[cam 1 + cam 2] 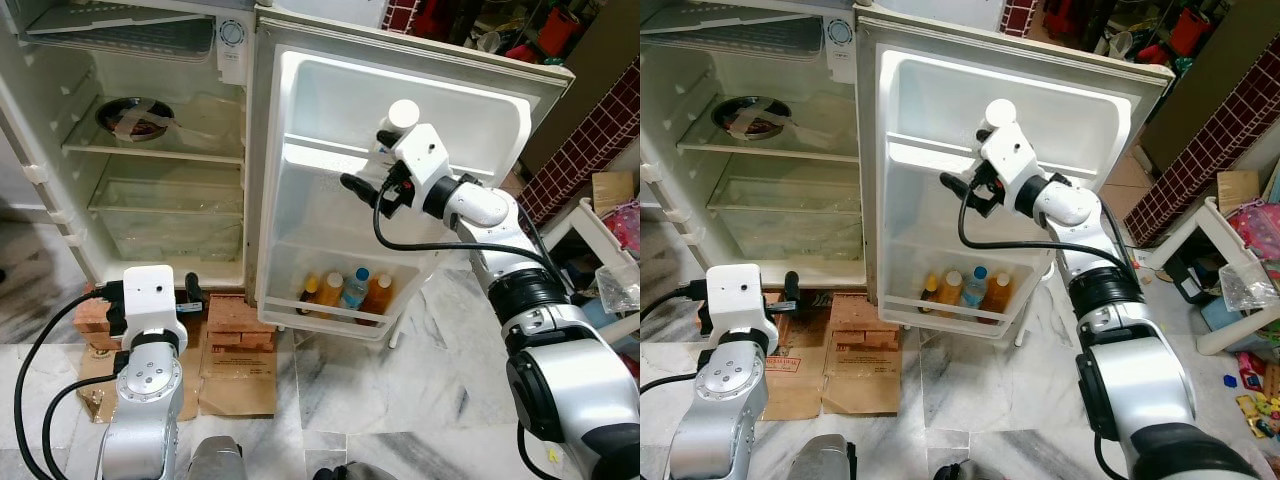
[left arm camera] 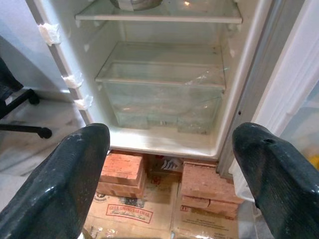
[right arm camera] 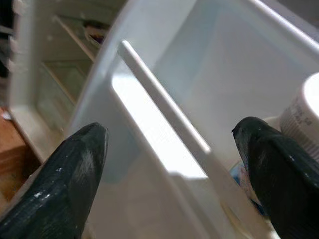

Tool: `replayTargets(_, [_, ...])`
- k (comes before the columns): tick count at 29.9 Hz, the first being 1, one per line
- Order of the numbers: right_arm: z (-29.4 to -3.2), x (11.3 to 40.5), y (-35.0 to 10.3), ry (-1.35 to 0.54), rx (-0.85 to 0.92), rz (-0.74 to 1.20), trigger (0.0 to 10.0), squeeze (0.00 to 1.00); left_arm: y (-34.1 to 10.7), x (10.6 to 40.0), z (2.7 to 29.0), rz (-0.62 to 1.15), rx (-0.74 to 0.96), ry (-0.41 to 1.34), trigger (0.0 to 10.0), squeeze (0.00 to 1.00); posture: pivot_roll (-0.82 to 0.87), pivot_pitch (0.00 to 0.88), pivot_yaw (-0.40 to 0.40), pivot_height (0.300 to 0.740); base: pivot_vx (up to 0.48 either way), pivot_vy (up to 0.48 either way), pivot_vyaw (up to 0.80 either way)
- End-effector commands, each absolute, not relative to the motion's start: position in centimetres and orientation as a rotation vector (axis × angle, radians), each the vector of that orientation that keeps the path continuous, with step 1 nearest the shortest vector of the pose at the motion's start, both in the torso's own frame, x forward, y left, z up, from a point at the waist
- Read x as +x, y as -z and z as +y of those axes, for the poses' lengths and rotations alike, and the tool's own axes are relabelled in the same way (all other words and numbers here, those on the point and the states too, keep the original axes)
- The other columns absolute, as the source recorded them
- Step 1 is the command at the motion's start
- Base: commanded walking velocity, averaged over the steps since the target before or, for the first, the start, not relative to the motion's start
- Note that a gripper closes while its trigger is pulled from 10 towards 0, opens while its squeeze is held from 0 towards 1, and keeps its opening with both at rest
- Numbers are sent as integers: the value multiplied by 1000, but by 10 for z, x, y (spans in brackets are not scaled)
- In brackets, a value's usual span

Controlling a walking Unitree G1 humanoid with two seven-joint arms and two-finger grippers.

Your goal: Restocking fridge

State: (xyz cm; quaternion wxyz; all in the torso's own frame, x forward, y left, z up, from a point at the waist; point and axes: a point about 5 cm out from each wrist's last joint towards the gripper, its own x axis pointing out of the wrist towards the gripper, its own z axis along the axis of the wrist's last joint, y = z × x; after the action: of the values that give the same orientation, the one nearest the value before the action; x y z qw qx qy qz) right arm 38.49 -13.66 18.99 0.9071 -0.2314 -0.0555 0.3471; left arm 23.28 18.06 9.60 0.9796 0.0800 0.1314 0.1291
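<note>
Right claw (image 1: 366, 189) spread empty at the fridge door's middle shelf (image 1: 320, 160), beside a white-capped bottle (image 1: 401, 118).

We'd judge the bottle rigid, light and slick — best taken round its body, mostly hidden behind the wrist. Left claw (image 2: 169, 164) hangs apart, low before the fridge.

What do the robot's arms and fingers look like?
Both arms are shiny silver with rounded joints and black bands. Each wrist carries a white boxy block, and thick black cables loop off it. The left gripper and right gripper each have two long black fingers with rounded, slightly scuffed tips.
</note>
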Motion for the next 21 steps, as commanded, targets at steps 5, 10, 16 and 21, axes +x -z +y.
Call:
replayTargets(5, [-140,393,-218,-648,-515,-238,10000,337,-97,237,178,256,162,-247,10000,0,201,12,-146,740,0,0,0])
replayTargets(10, [-138,396,-226,-617,-502,-277,10000,337,-98,238,177,253,164,-245,10000,0,203,12,-146,740,0,0,0])
replayTargets(16, [-134,397,-228,-608,-468,-308,10000,337,-97,238,179,255,167,-249,10000,0,208,8,-147,740,0,0,0])
replayTargets(21, [-135,397,-222,-563,-364,-315,10000,341,-97,239,178,254,167,-246,10000,0,206,4,-142,740,0,0,0])
